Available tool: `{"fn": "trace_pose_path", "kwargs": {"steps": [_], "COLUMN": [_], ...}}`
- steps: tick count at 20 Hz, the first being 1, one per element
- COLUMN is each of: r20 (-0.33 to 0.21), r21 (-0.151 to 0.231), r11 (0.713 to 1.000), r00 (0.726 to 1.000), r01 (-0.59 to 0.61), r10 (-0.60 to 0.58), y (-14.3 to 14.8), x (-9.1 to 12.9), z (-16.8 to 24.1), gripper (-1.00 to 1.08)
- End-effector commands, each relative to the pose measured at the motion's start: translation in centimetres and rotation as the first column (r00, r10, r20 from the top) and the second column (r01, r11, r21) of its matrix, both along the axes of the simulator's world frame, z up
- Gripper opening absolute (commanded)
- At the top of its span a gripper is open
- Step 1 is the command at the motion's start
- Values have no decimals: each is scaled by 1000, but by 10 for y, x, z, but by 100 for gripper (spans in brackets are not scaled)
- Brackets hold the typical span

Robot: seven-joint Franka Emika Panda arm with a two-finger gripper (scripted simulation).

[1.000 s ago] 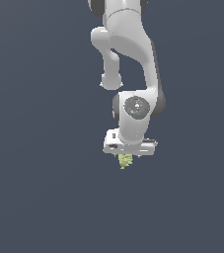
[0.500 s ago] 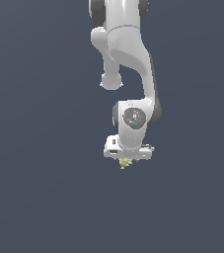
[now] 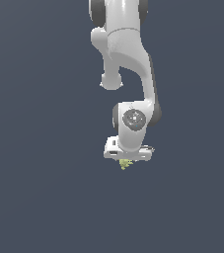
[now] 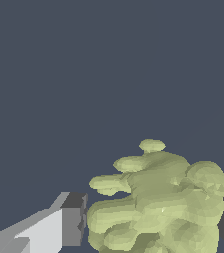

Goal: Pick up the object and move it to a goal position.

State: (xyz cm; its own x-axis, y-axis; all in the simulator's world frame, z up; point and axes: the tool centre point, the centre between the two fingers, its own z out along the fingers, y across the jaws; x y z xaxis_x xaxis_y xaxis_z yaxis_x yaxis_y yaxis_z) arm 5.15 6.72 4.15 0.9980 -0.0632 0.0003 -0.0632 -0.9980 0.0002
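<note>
The object (image 3: 125, 164) is a small lumpy yellow-green clump that pokes out just below the white hand of the arm in the exterior view. My gripper (image 3: 126, 162) points downward and is shut on it. In the wrist view the object (image 4: 163, 202) fills the space between the two dark finger pads (image 4: 75, 220), touching both; my gripper (image 4: 153, 222) holds it from either side. The clump's upper part is hidden behind the hand in the exterior view.
A plain dark grey-blue surface (image 3: 34, 197) fills the background of both views. The white arm (image 3: 126, 54) reaches down from the top of the exterior view. No other object shows.
The arm has moved slightly down in the exterior view. The hand has come down around the clump, which it did not grip before.
</note>
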Motion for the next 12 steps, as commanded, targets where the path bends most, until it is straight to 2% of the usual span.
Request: {"fn": "trace_pose_path", "kwargs": {"steps": [1, 12], "r20": [0, 0], "r21": [0, 0], "r11": [1000, 1000], "r00": [1000, 1000], "r01": [0, 0], "r10": [0, 0], "y": [0, -3], "x": [0, -4], "z": [0, 9], "gripper": [-100, -100]}}
